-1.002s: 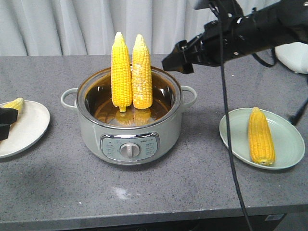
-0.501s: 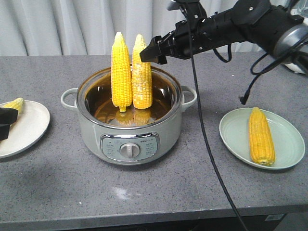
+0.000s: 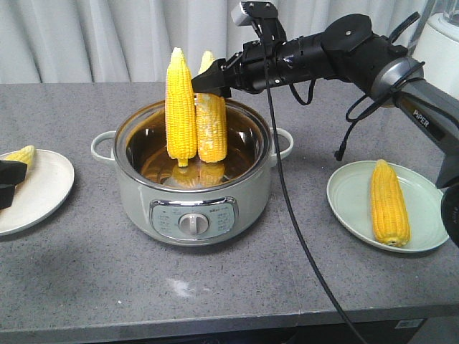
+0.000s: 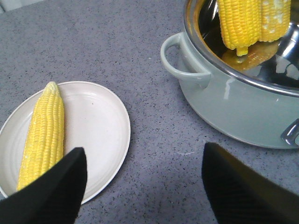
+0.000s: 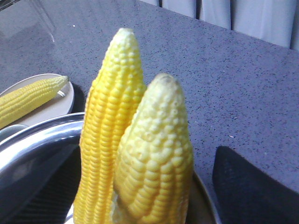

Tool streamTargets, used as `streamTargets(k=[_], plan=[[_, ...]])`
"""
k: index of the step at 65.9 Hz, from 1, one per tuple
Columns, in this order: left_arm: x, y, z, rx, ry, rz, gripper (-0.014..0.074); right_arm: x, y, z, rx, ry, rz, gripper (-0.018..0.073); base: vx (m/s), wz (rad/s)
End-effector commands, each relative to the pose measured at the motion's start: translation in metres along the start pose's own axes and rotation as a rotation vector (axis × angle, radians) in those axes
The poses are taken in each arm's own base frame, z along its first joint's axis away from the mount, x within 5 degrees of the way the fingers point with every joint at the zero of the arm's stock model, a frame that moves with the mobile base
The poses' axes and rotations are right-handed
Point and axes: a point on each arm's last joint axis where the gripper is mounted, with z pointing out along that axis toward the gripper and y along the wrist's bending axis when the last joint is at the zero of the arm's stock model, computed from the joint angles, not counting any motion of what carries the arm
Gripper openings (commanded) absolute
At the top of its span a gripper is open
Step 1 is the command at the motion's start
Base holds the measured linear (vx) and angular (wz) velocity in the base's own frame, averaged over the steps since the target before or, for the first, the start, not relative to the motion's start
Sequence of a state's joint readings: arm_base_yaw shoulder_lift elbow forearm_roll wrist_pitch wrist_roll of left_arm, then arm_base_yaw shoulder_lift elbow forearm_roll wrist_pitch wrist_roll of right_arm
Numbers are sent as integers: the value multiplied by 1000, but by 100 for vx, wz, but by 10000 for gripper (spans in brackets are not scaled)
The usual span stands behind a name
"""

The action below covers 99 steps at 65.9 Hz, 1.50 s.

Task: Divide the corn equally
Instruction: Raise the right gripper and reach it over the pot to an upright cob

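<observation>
A: How far along?
B: Halfway, I'd say. Left cob (image 4: 41, 133) lay on the white plate (image 4: 100, 135), right cob (image 3: 389, 204) on the green plate (image 3: 351, 208).
A: What was left?
B: Patchy cob (image 3: 213, 125) and plain yellow cob (image 3: 181, 107) stood in the cooker pot (image 3: 193, 204).
A: Grippers?
B: Right gripper (image 3: 209, 83) was open, straddling the patchy cob's tip, gripping nothing. Left gripper (image 4: 145, 186) hung open, empty, over the desk (image 4: 154, 140).
</observation>
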State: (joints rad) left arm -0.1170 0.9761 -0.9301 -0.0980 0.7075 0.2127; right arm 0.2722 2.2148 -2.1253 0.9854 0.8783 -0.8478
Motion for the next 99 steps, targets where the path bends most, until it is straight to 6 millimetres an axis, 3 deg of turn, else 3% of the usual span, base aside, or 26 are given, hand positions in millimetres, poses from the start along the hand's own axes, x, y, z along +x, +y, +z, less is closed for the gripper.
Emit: streamTargets(k=[1, 60, 75, 88, 99], plan=[[-12, -1, -10, -3, -101, -5, 507, -34, 19, -29, -7, -117, -42, 529, 0, 0], [-12, -1, -10, -3, -100, -5, 507, -21, 10, -13, -44, -101, 12, 442, 0, 0], [-12, -1, -10, -3, -100, -5, 507, -21, 11, -13, -47, -100, 9, 259, 0, 0], [-12, -1, -10, -3, -100, -5, 507, -27, 17, -22, -55, -100, -8, 228, 0, 0], [-12, -1, -10, -3, -100, -5, 507, -39, 24, -43, -43, -109, 21, 228, 0, 0]])
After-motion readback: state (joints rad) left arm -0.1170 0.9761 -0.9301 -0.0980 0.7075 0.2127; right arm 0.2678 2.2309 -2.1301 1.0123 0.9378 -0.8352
